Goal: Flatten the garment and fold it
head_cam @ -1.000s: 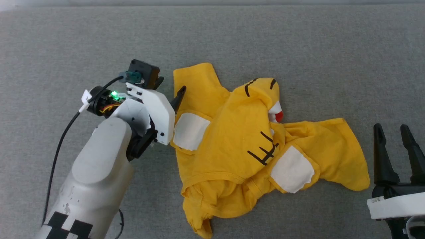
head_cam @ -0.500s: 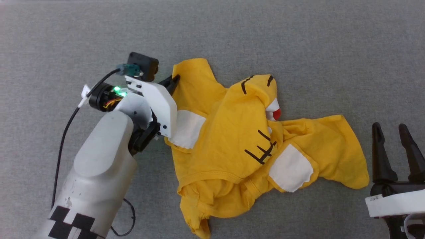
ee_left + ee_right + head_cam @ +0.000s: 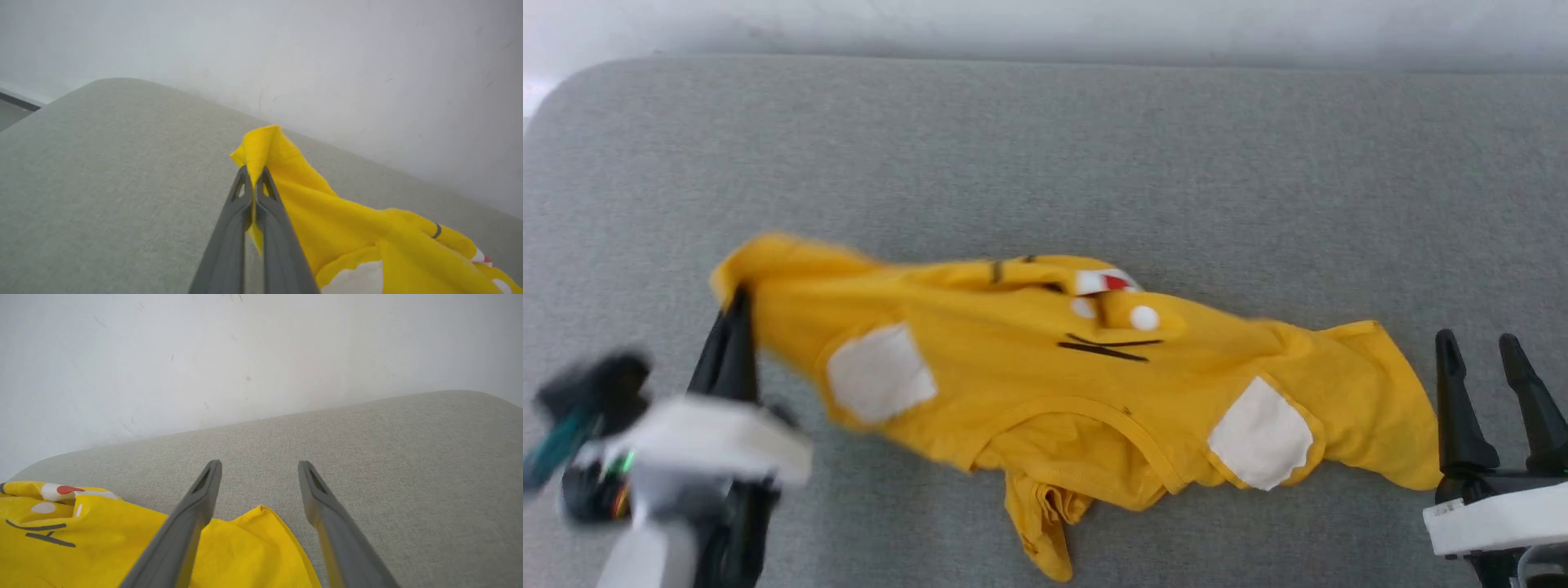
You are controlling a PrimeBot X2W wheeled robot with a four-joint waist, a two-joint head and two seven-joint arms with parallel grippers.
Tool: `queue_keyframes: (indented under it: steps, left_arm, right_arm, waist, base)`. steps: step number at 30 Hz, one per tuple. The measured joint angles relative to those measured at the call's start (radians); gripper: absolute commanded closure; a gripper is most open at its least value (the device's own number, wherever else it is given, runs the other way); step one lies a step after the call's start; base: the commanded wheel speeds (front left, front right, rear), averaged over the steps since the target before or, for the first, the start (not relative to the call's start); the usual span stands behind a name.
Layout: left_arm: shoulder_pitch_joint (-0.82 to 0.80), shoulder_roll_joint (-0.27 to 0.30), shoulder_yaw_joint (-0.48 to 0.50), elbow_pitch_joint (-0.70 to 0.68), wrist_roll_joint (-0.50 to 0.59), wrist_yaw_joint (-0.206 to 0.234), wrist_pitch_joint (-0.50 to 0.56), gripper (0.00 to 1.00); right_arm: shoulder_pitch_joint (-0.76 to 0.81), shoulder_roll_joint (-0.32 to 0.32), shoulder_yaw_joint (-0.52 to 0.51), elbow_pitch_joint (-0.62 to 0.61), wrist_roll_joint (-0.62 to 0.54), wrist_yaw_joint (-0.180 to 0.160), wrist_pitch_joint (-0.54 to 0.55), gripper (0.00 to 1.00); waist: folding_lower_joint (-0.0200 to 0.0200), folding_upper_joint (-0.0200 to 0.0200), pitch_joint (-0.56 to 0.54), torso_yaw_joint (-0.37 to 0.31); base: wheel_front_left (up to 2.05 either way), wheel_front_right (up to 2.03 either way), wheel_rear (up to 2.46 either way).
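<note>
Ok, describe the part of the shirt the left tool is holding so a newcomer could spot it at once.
On the grey padded surface, the yellow garment lies stretched across the middle. Follow it to its left end, where a plain yellow corner sticks up out of the shut left tool. Unlike the opposite end, lying loose beside the open right tool, it is pinched.

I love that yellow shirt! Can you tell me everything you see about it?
The T-shirt is bright yellow, soft-looking cloth with white patches, thin black lines and a small red spot. It lies rumpled, stretched sideways on the grey padded surface. The left pincer is shut on one corner, holding it up a little. The open right pincer sits beside the other end.
</note>
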Motion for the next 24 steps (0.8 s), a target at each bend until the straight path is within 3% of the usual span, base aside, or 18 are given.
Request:
queue_keyframes:
  steps: [5, 9, 11, 12, 13, 19, 24]
  left_arm:
    - [0.271, -0.039, 0.095, -0.107, -0.046, 0.079, -0.037, 1.0]
    - [0.347, -0.071, 0.099, -0.092, -0.038, 0.112, -0.059, 1.0]
    - [0.345, -0.089, 0.091, -0.086, -0.04, 0.112, -0.071, 0.75]
    - [0.343, -0.095, 0.081, -0.085, -0.04, 0.111, -0.076, 0.56]
    - [0.341, -0.102, 0.075, -0.084, -0.04, 0.111, -0.083, 0.0]
    - [0.296, -0.124, 0.082, -0.105, -0.028, 0.08, -0.209, 0.0]
    - [0.292, -0.126, 0.095, -0.132, 0.038, 0.037, -0.315, 0.0]
  right_arm:
    - [0.007, 0.0, -0.002, -0.001, 0.0, 0.0, 0.009, 0.0]
    - [0.01, 0.0, 0.005, -0.001, 0.0, 0.0, 0.018, 0.0]
    - [0.012, 0.0, 0.008, 0.0, 0.0, 0.0, 0.025, 0.0]
    - [0.012, 0.0, 0.009, 0.0, -0.001, 0.0, 0.027, 0.0]
    - [0.013, 0.0, 0.01, 0.0, -0.002, 0.0, 0.028, 0.0]
    - [0.017, 0.0, 0.018, -0.003, -0.023, 0.0, 0.066, 0.0]
    - [0.0, 0.0, 0.01, -0.011, -0.086, 0.0, 0.18, 0.0]
  waist:
    - [0.0, 0.0, -0.017, 0.037]
    - [0.0, 0.0, -0.027, 0.064]
    - [0.0, 0.0, -0.033, 0.075]
    - [0.0001, 0.0, -0.038, 0.079]
    - [0.0001, 0.0, -0.043, 0.083]
    - [0.0, 0.0, -0.078, 0.093]
    - [0.0001, 0.0, -0.09, 0.089]
  base:
    - [0.0, 0.0, 0.0]
    - [0.0, 0.0, 0.0]
    - [0.0, 0.0, 0.0]
    - [0.0, 0.0, 0.0]
    - [0.0, 0.0, 0.0]
    - [0.0, 0.0, 0.0]
    - [0.0, 0.0, 0.0]
